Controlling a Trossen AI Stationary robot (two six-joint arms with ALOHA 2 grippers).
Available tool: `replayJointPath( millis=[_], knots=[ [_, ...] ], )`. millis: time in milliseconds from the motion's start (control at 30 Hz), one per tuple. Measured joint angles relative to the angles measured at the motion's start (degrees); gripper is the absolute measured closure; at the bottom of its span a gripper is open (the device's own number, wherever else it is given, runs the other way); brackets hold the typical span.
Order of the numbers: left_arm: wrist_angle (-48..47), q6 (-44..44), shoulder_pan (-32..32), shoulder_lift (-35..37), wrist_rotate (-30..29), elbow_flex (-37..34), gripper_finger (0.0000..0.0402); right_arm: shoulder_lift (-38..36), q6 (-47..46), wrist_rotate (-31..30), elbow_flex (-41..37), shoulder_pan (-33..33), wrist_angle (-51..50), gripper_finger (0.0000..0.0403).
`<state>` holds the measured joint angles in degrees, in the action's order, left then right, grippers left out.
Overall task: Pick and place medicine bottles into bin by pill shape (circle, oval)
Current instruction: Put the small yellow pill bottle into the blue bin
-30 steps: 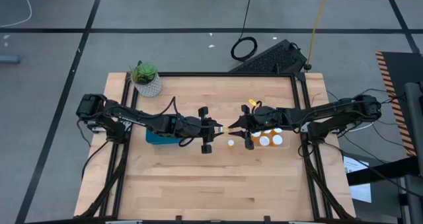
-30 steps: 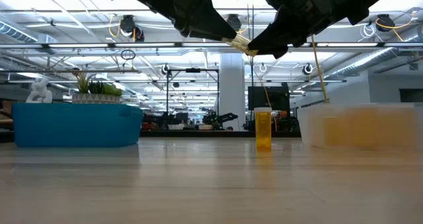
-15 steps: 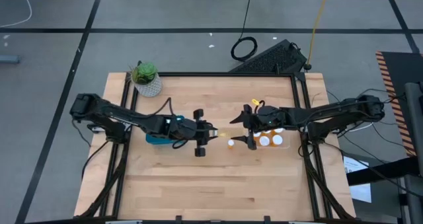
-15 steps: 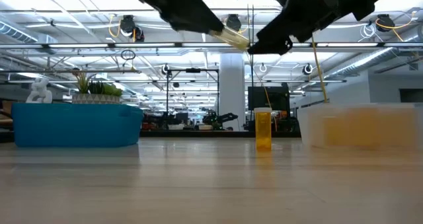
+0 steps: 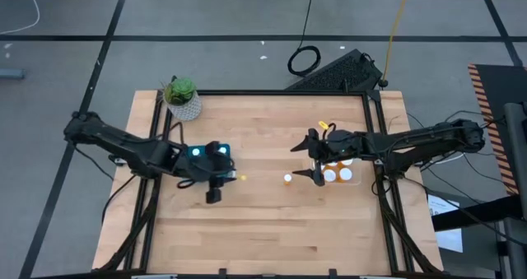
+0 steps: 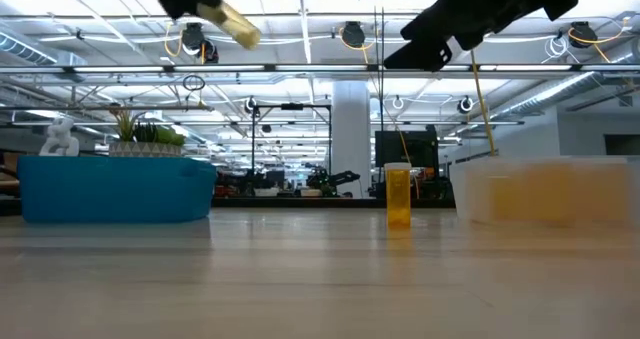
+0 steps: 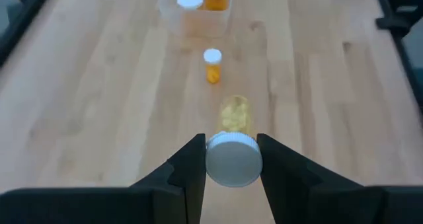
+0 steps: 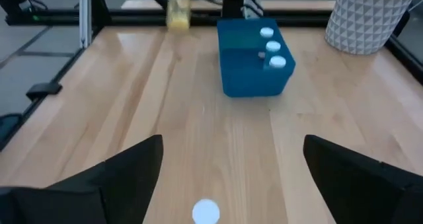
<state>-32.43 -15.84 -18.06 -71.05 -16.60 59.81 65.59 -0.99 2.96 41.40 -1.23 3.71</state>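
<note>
The wooden table [image 5: 263, 221] carried everything, with the two dark arms reaching in from its sides. On the left half sat the blue bin [image 6: 115, 187], mostly hidden under the left arm in the high view; the right wrist view showed three white caps [image 8: 271, 47] inside it. On the right half, the clear bin [image 5: 350, 174] held several amber bottles with white caps, their number hard to tell under the right arm. A white potted plant [image 5: 182, 98] stood at the table's far left corner, well apart from both bins. The left gripper [image 7: 231, 159] hung in the air just beside the blue bin, its fingers clamped on the white cap of a held bottle [image 7: 234, 115], whose amber body with pale pills pointed out toward the middle of the table. The right gripper [image 5: 306, 160] hovered next to the clear bin with its fingers [image 8: 106, 184] spread wide apart and nothing between them. One lone bottle [image 5: 287, 179] stood upright on the bare wood between the two bins, near the right gripper and close to the clear bin; the low view showed it clear of both grippers.
</note>
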Motion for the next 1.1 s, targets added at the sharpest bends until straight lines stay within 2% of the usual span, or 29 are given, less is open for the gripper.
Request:
replayJointPath(
  millis=[300,533,800,933,1100],
  knots=[
    [-17.27,-15.98,-3.99,3.85,-0.52,0.02,0.0273,0.02,1.46,0.02,-0.04,0.0,-1.18,0.0042],
    [-27.63,-22.71,-4.89,3.72,-1.41,0.07,0.0273,0.02,1.68,0.04,-0.04,0.0,-1.66,0.0042],
    [-39.52,-24.32,-1.63,3.72,-1.51,-0.07,0.0273,0.02,1.7,0.04,-0.04,0.0,-1.64,0.0042],
    [-39.47,-21.58,1.56,3.72,-1.09,-2.06,0.0273,0.02,1.88,0.04,-0.04,0.0,-1.62,0.0042],
    [-37.07,-18.26,6.33,3.68,2.67,-5.97,0.0273,0.02,1.88,0.04,-0.04,-0.02,-1.64,0.0042]
  ],
)
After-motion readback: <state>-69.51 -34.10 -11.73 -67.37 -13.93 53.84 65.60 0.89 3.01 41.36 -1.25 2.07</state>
